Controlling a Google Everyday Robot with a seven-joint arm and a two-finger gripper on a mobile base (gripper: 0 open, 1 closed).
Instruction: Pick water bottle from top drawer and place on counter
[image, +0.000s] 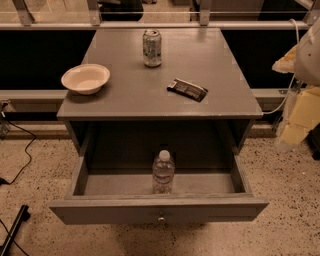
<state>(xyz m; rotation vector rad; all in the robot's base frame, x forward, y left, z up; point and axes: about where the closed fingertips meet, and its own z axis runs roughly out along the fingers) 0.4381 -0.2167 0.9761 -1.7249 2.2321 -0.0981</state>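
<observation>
One bottle (163, 173) in drawer (100, 211), jaws far right

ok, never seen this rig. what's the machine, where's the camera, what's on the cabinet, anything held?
It is a robot with a right arm ending in a two-finger gripper. There is one picture, looking down at a grey cabinet from its front; where the camera is mounted is not on record. The pale blurred shape at the right edge looks like the arm, with the gripper there, off to the side of the cabinet. On the counter sit a bowl, a drink can and a dark snack wrapper. The top drawer is pulled open; the water bottle stands upright inside, near the front, untouched.
</observation>
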